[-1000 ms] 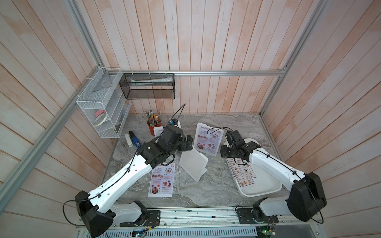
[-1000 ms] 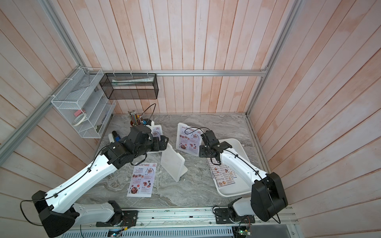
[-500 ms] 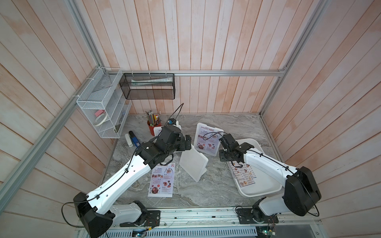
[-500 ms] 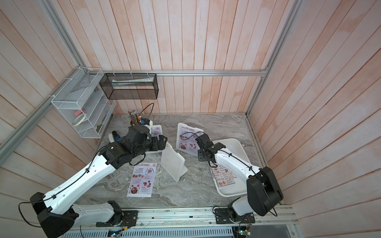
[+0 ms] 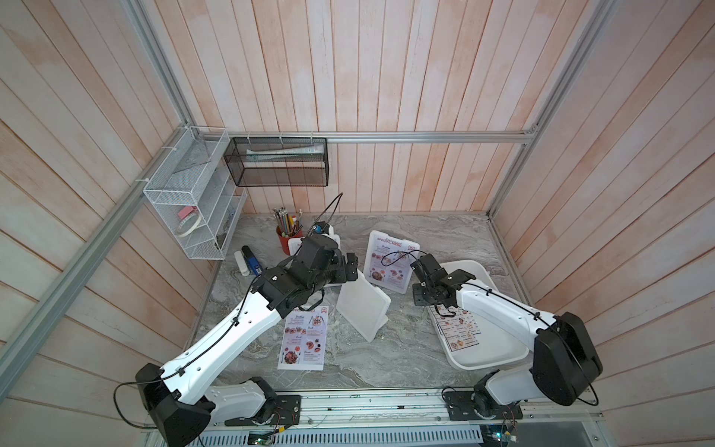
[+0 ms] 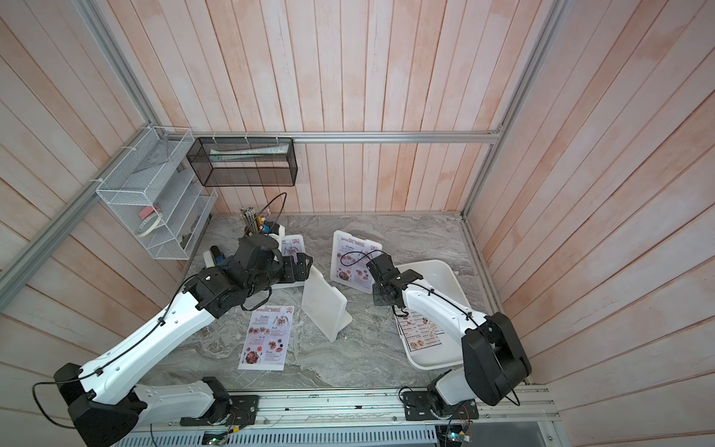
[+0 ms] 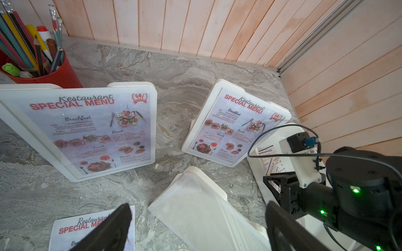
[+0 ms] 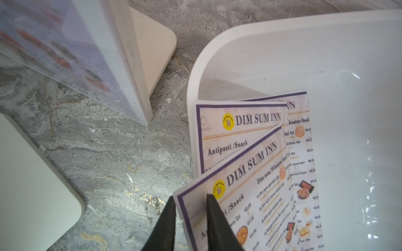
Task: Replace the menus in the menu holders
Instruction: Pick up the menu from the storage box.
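Across the grey marble table [image 5: 387, 360] two white arms reach in from the front rail. The left arm [image 5: 232, 333] stretches toward the middle. The right arm [image 5: 499, 309] bends over a white tray [image 5: 497, 354] on the robot's right side.

Three menu holders stand on the table. The first holder [image 7: 87, 130], beside the red cup [image 7: 54, 76] of pencils, carries a "Special Menu" sheet. The second holder [image 5: 390, 263], just beside a far corner of the tray, carries the same kind. The empty holder [image 5: 361, 309] stands slanted between the two arms.

One loose sheet [image 5: 303, 340] headed "Special Menu" lies flat on the table, just beside the empty holder. The Dim Sum Inn sheets [image 5: 460, 333] lie overlapping in the tray. In the right wrist view the top sheet [image 8: 250, 195] is turned a little against the one below.

The left gripper [image 7: 195, 226] hangs over the empty holder with its fingers [image 7: 113, 228] wide apart. The right gripper [image 8: 189, 197] is at a corner of the top sheet. Its fingers [image 8: 165, 228] stand close to each other, one on each side of the sheet's edge, with a small gap visible. Whether they press the paper I cannot tell.
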`<move>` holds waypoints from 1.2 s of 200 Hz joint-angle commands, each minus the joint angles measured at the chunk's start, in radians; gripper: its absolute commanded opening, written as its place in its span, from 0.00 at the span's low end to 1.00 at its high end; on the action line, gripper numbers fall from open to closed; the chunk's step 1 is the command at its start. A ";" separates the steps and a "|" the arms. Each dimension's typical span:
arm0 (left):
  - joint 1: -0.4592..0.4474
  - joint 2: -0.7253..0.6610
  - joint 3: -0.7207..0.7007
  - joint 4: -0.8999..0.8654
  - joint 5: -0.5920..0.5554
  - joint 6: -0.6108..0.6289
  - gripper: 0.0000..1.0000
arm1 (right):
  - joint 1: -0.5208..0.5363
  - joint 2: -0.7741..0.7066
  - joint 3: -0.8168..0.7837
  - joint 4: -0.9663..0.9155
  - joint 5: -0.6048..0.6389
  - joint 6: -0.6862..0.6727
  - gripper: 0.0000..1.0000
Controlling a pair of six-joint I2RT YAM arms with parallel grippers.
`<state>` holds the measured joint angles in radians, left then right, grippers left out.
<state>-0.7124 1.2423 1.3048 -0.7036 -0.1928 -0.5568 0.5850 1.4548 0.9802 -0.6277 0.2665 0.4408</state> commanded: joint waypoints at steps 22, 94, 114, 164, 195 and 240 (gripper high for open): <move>0.006 -0.016 -0.018 -0.001 -0.017 0.013 0.98 | 0.005 0.012 -0.009 -0.002 0.012 0.005 0.17; 0.006 -0.017 -0.018 -0.002 -0.017 0.012 0.98 | 0.003 0.012 -0.012 0.005 0.016 0.017 0.00; 0.006 -0.017 -0.017 -0.002 -0.018 0.012 0.98 | 0.004 0.000 -0.016 0.015 0.013 0.019 0.00; 0.005 -0.016 -0.009 -0.003 -0.017 0.012 0.98 | -0.002 -0.057 0.019 0.003 0.020 0.028 0.00; 0.005 -0.015 -0.009 -0.001 -0.009 0.014 0.98 | -0.007 -0.124 0.035 -0.002 0.043 0.031 0.00; 0.005 0.000 0.019 -0.001 0.039 0.044 0.98 | -0.050 -0.207 0.095 -0.056 0.062 0.005 0.00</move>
<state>-0.7116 1.2419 1.3048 -0.7033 -0.1871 -0.5476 0.5602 1.2915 1.0164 -0.6357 0.2924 0.4549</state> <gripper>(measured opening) 0.979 0.043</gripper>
